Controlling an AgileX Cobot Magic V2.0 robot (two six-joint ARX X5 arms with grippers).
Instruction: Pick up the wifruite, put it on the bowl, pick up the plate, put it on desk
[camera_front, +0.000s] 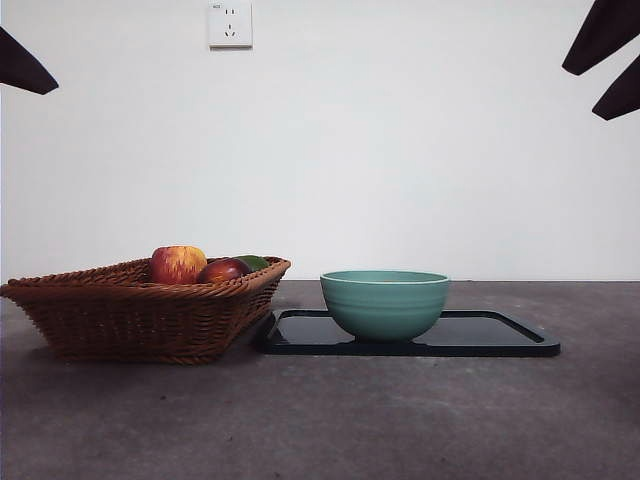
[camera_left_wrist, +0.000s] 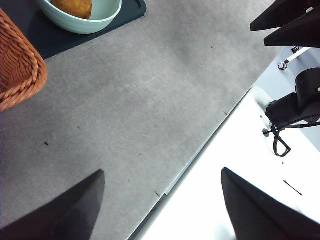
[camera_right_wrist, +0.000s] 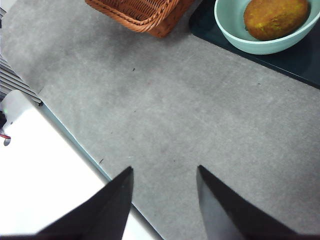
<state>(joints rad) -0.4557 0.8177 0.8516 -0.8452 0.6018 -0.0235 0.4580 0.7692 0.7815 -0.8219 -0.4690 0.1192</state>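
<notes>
Resting inside the ribbed mint-green ceramic bowl (camera_right_wrist: 260, 35), the brownish-orange oval wifruite (camera_right_wrist: 276, 17) lies well beyond both empty grippers' part-open fingers: left gripper (camera_left_wrist: 162, 200), right gripper (camera_right_wrist: 165, 197).

Wicker basket (camera_front: 150, 315) at left w/ streaked apple (camera_front: 178, 264), dark red fruit (camera_front: 222, 271), green item (camera_front: 254, 262) inside. Wall socket (camera_front: 230, 24) above, on white wall.

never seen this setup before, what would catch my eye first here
The mint-green bowl stands on a black tray in the middle of the table, and the wrist views show a brownish-orange fruit lying inside it. Left of it in the front view sits a wicker basket holding a streaked apple and a dark red fruit. Both grippers, left and right, hang open above bare tabletop.
</notes>
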